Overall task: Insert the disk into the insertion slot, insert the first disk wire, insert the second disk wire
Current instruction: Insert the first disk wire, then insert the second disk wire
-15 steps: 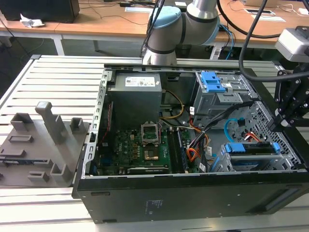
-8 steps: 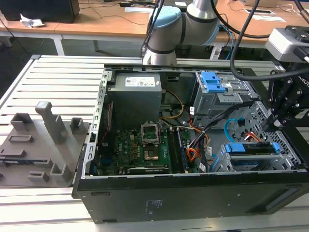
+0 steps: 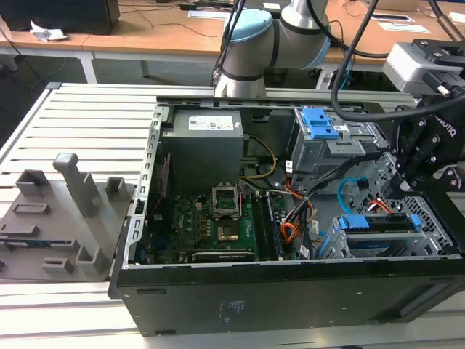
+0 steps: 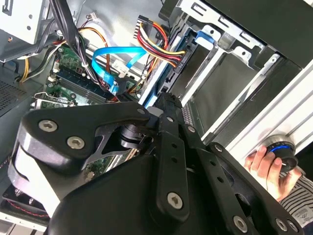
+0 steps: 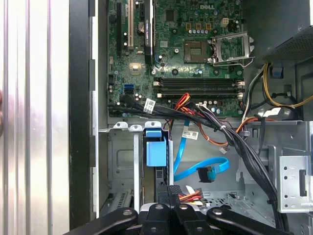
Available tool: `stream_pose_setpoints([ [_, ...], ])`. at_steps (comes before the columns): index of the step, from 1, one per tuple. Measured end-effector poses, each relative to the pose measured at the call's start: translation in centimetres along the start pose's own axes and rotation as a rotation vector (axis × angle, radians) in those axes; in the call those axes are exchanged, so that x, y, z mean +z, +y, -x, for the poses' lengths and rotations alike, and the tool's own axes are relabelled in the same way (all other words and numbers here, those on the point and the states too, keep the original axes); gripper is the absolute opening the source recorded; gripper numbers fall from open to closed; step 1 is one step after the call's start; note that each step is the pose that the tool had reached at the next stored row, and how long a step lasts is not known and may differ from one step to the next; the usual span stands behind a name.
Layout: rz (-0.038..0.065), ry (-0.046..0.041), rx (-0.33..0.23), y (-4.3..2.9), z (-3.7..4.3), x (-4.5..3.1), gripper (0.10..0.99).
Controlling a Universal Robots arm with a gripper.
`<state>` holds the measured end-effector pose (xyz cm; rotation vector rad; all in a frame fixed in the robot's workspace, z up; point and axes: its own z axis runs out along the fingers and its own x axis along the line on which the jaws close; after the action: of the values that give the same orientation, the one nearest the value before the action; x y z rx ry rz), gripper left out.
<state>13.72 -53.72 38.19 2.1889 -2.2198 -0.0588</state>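
Exterior view is showing my gripper (image 3: 398, 190) hanging inside the open computer case (image 3: 290, 294), which is lying on the slatted desk (image 3: 87, 116). I am reaching down just beside the insertion slot (image 3: 439, 229), at the exterior view's right. The disk (image 3: 378, 225) is sitting inside that slot, with its blue carrier showing at the cage's open end.

In the first wrist view my gripper's fingers (image 5: 156, 211) are lying pressed close together. They seem to be pinching the small black plug of the first disk wire (image 5: 190, 197), though my fingertips are partly hiding the plug, so I am not certain of that grip. The wire's red, yellow and black strands are trailing away from the plug, close to the disk's blue tab.

The second disk wire (image 5: 217, 166) is curving in a loose loop near my gripper, with its dark plug lying apart from the disk.

A taller cage with a blue latch (image 3: 317, 122) is standing just beside the slot, and the motherboard (image 3: 203, 225) is lying toward the exterior view's left. In the second wrist view a person's hand (image 4: 264, 164) is gripping a round knob (image 4: 283, 152) outside the case.
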Motion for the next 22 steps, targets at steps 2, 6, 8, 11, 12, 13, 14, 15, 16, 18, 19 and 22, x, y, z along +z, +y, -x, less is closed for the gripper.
stream_pose_setpoints([
  [2, 0.0, -0.0001, 0.0, 0.0, 0.0, 0.01, 0.106],
  [6, 0.0, -0.0001, 0.0, 0.03, 0.0, 0.01, 0.106],
  [8, 0.0, 0.0, 0.0, 0.03, 0.0, 0.0, 0.106],
  [11, 0.0, -0.0001, 0.0, 0.05, 0.0, 0.01, 0.106],
  [12, 0.0, -0.0001, 0.0, 0.05, 0.0, 0.01, 0.106],
  [13, 0.0, -0.0001, 0.0, 0.05, 0.0, 0.01, 0.106],
  [14, 0.0, -0.0001, 0.0, 0.06, 0.0, 0.01, 0.106],
  [15, 0.0, -0.0001, 0.0, 0.07, 0.0, 0.01, 0.169],
  [16, 0.0, -0.0001, 0.0, 0.07, 0.0, 0.01, 0.235],
  [18, 0.0, 0.0, 0.0, 0.07, 0.0, 0.01, 0.294],
  [19, 0.0, -0.0002, 0.0, 0.08, 0.02, 0.01, 0.361],
  [22, 0.0, -0.0001, 0.0, 0.09, 0.43, 0.01, 0.361],
])
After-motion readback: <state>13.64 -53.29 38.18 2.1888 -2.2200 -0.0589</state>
